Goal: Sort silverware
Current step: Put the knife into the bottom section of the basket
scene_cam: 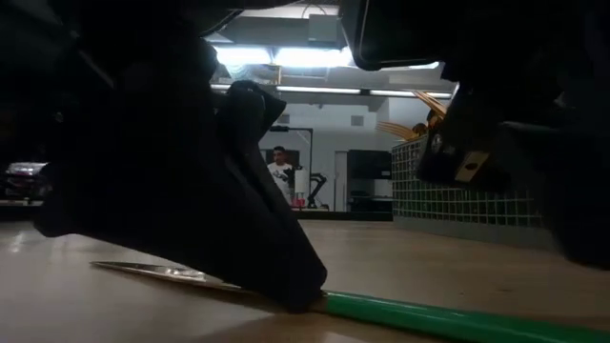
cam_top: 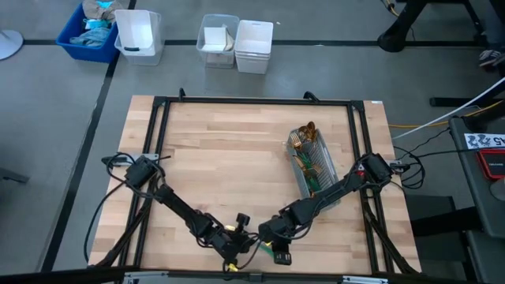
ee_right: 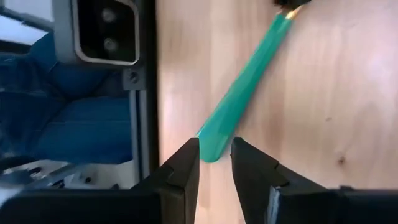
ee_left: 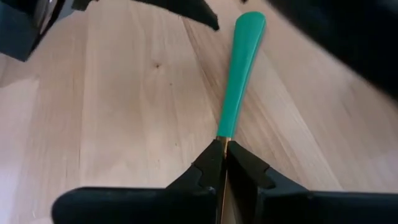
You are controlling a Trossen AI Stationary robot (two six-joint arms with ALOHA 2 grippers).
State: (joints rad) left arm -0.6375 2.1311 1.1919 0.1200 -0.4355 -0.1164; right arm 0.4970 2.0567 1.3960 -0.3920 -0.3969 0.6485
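Observation:
A knife with a teal-green handle (ee_left: 240,74) and a gold blade (scene_cam: 152,272) lies flat on the wood table (cam_top: 229,158) near its front edge. My left gripper (ee_left: 223,155) is shut on it where blade meets handle. My right gripper (ee_right: 215,158) stands open, with its fingertips on either side of the handle's free end (ee_right: 214,146). More silverware stands in the grey mesh caddy (cam_top: 317,164) at the right of the table, gold heads (cam_top: 303,136) up. My left gripper pinches the gold blade (ee_left: 222,144) just behind the handle, between its two fingers (ee_left: 208,165). The fingers slant down from the table's left and lie along the knife. The knife rests on the table. My right gripper's fingers flank the handle's end; I cannot tell whether they touch it.
Both arms meet at the table's front middle (cam_top: 252,237), close together. The caddy (scene_cam: 457,195) lies just behind the right arm. White tubs (cam_top: 237,43) and a blue bin (cam_top: 91,31) stand on the floor beyond the far edge. A person (scene_cam: 279,171) is far back in the room.

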